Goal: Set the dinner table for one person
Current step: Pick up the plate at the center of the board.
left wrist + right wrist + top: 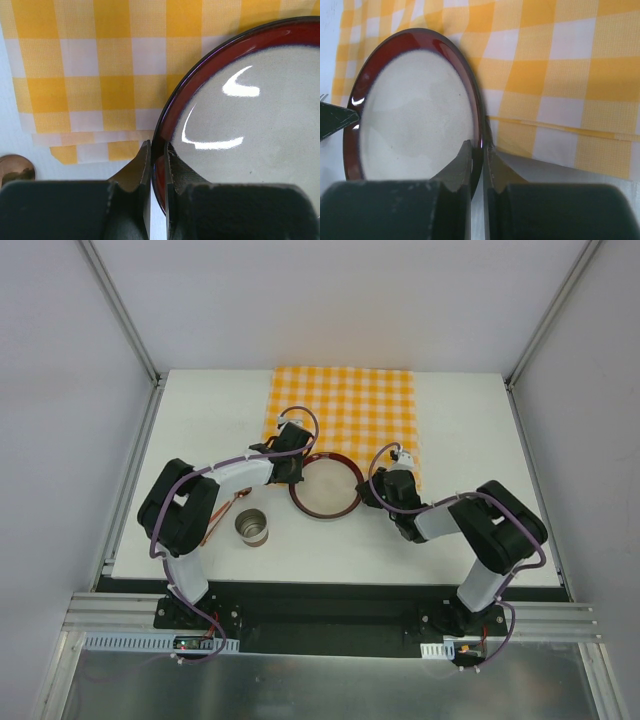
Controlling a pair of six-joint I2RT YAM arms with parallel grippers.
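The left gripper [158, 146] is pinching the plate's [325, 490] left rim, jaws narrow. The right gripper [479, 145] is pinching its right rim likewise. The plate is lying between them, straddling the cloth's [340, 410] near edge on the table [205, 415], equally near both arms.

**One high overview, two close looks at a rim**

The top external camera sits above and behind the arm bases [195, 615]. From well off it looks down and forward over the whole dinner table [200, 410]. The left wrist camera rides just behind the left gripper [157, 150] and looks along its fingers, very near the left rim of the plate [240, 115]. The right wrist camera sits the same way behind the right gripper [479, 147], at the opposite rim. All three views share the plate and the near edge of the checkered cloth [345, 400].
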